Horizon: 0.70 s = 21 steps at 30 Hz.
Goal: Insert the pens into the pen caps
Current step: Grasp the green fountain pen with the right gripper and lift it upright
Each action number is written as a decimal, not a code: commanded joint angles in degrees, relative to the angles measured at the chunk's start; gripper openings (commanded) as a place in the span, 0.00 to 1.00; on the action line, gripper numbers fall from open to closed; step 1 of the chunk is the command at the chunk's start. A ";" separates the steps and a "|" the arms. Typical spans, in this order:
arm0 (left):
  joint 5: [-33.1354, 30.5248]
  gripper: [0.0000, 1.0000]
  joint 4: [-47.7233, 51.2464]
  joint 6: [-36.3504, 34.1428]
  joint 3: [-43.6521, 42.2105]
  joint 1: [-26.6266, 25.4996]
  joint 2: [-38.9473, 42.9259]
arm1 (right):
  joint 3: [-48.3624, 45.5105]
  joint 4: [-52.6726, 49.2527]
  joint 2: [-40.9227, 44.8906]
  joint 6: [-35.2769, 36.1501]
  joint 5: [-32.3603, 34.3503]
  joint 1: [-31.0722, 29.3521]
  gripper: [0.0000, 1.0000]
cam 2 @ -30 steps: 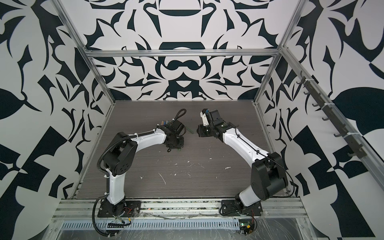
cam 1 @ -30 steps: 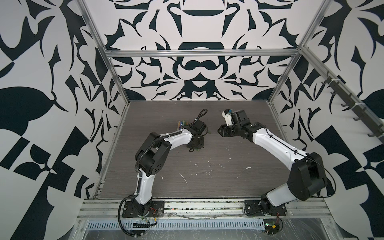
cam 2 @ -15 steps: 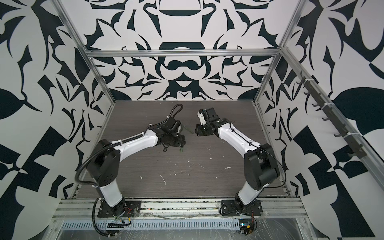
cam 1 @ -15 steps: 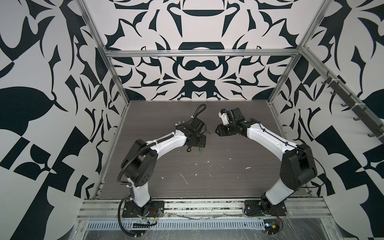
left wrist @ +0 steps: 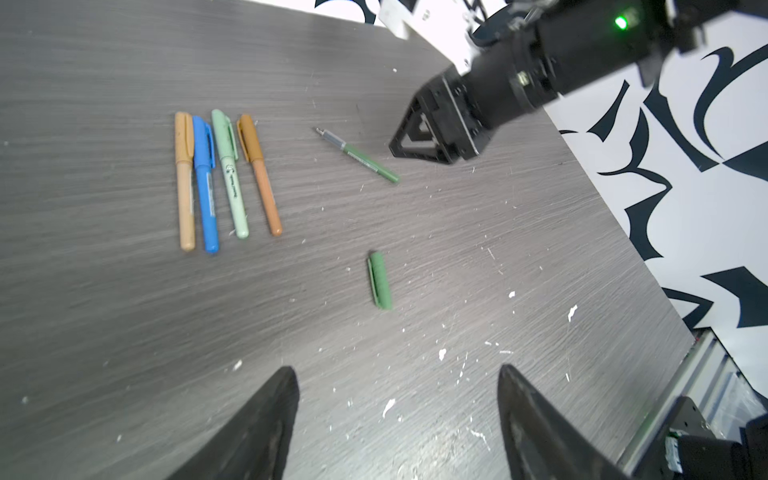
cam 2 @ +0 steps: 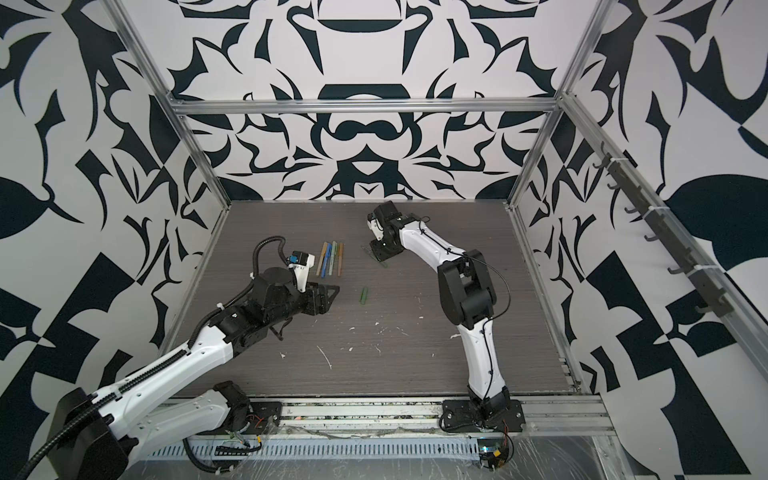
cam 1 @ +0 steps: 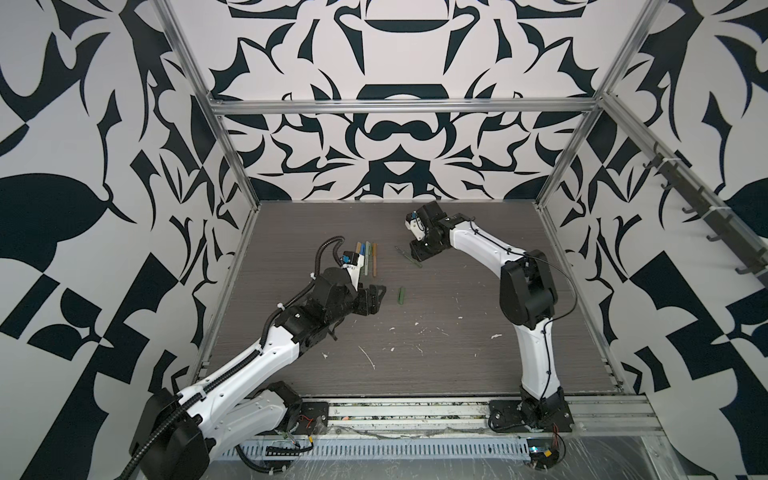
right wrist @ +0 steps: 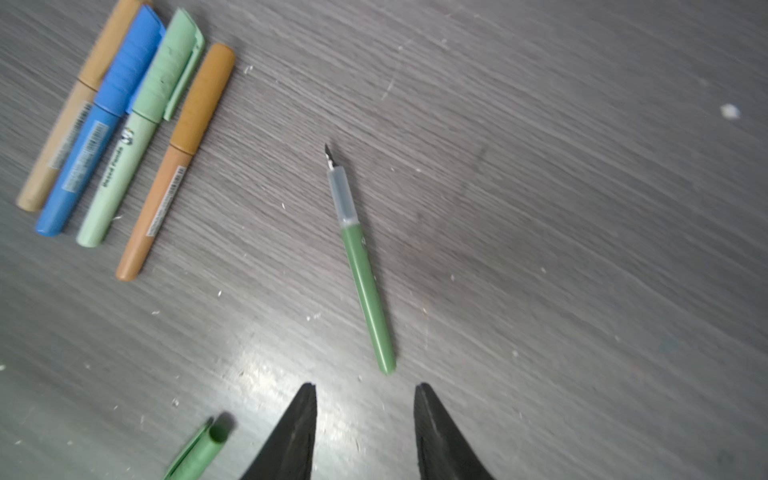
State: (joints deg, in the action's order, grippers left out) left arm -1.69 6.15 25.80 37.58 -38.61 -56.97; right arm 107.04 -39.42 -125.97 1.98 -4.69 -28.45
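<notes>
Four capped pens [left wrist: 230,174], tan, blue, light green and ochre-brown, lie side by side [cam 1: 365,257] [cam 2: 332,259] [right wrist: 124,137]. An uncapped dark green pen [right wrist: 365,286] [left wrist: 361,158] [cam 1: 409,257] lies apart from them, dark tip bare. Its dark green pen cap [left wrist: 380,280] [cam 1: 401,296] [cam 2: 364,296] [right wrist: 199,453] lies loose nearer the front. My left gripper [left wrist: 397,370] [cam 1: 376,299] is open and empty, just left of the cap. My right gripper [right wrist: 365,386] [cam 1: 417,253] is open and empty, hovering at the green pen's blunt end.
White flecks and scratches [cam 1: 368,357] dot the dark wood-grain table [cam 1: 457,332] toward the front. Metal frame posts and patterned walls close in the table on three sides. A metal rail [cam 1: 415,409] runs along the front edge, carrying both arm bases.
My left gripper has opened wide and its arm has stretched out higher over the table. The right gripper has shifted left toward the green pen and opened a little.
</notes>
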 commanded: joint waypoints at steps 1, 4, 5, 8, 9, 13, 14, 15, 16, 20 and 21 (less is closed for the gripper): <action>-0.93 0.78 -2.93 1.22 -1.70 0.29 2.79 | 7.36 -4.72 -2.73 4.76 0.65 -0.88 0.43; -1.01 0.79 -1.82 1.18 -1.91 0.33 3.40 | 13.37 -7.04 -7.47 4.94 -0.30 -0.84 0.43; -0.94 0.79 -1.48 1.18 -1.82 0.38 3.38 | 15.79 -8.06 -9.20 5.03 -0.58 -0.97 0.43; -1.13 0.79 -1.06 1.14 -1.33 0.37 3.19 | 21.25 -10.73 -13.42 4.93 -1.52 -0.98 0.41; -1.34 0.79 -1.04 1.18 -1.35 0.38 3.19 | 22.64 -11.15 -14.43 4.88 -1.47 -1.07 0.40; -1.86 0.79 -1.94 0.83 -1.66 0.42 3.54 | 26.73 -12.17 -18.36 3.31 -0.85 -1.05 0.36; -1.91 0.79 -1.94 0.75 -1.59 0.41 3.53 | 27.46 -12.37 -18.84 2.94 -0.78 -1.07 0.36; -1.86 0.79 -2.00 0.66 -1.56 0.44 3.59 | 27.55 -12.05 -19.04 2.49 -0.21 -1.08 0.35; -1.91 0.79 -2.02 0.48 -1.56 0.42 3.62 | 27.44 -11.59 -19.20 1.81 0.78 -1.08 0.34; -2.28 0.79 -2.28 0.13 -1.58 0.47 3.45 | 27.72 -11.20 -19.92 -1.40 3.19 -1.08 0.25; -2.40 0.79 -2.37 0.13 -1.58 0.47 3.40 | 27.77 -11.24 -20.02 -2.29 3.34 -1.08 0.23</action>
State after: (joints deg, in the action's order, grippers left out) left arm -3.25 5.32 26.48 35.97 -38.46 -54.33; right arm 132.79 -49.25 -146.39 2.87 -3.53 -29.43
